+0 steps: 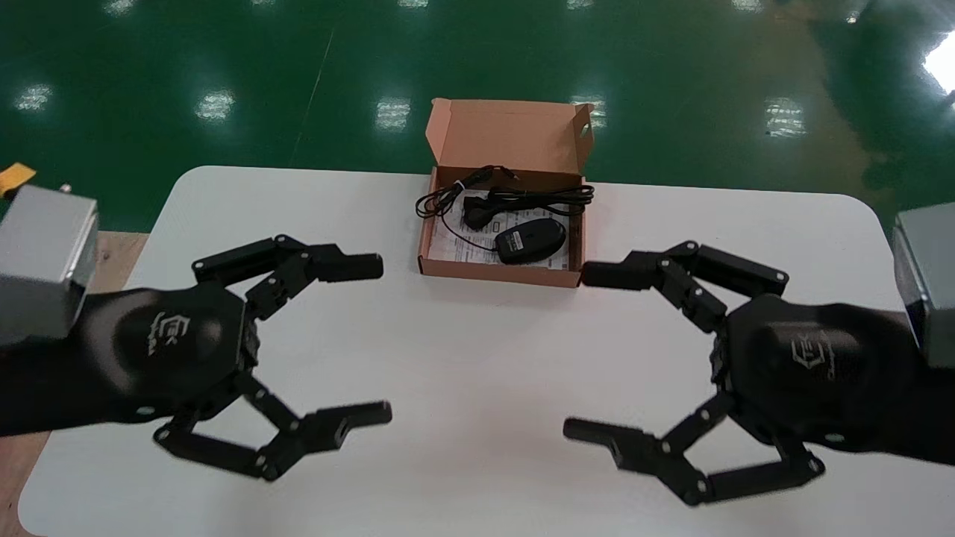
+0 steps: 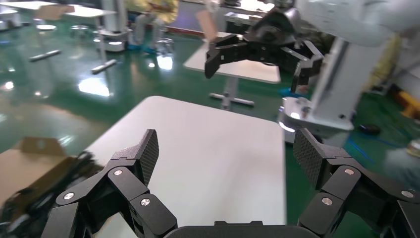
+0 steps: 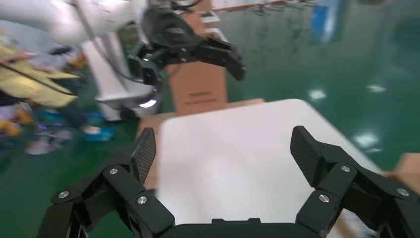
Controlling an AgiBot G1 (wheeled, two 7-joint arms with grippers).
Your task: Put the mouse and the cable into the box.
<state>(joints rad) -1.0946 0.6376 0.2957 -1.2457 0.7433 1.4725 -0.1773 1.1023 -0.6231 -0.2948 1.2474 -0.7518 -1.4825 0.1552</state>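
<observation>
A brown cardboard box (image 1: 501,274) stands open at the far middle of the white table (image 1: 462,358), its lid raised behind it. A black mouse (image 1: 530,240) lies inside it on a printed sheet. The coiled black cable (image 1: 501,198) rests in the box's back part, one loop hanging over its left wall. My left gripper (image 1: 377,339) hovers open over the near left of the table, nothing between its fingers. My right gripper (image 1: 578,352) mirrors it at the near right, open and empty. In the left wrist view my left gripper (image 2: 225,151) faces bare table, with the box (image 2: 29,166) at the side.
The table's rounded far corners and edges border a shiny green floor (image 1: 224,82). A brown surface (image 1: 112,253) shows beside the table's left edge. Each wrist view shows the other arm's gripper farther off across the table.
</observation>
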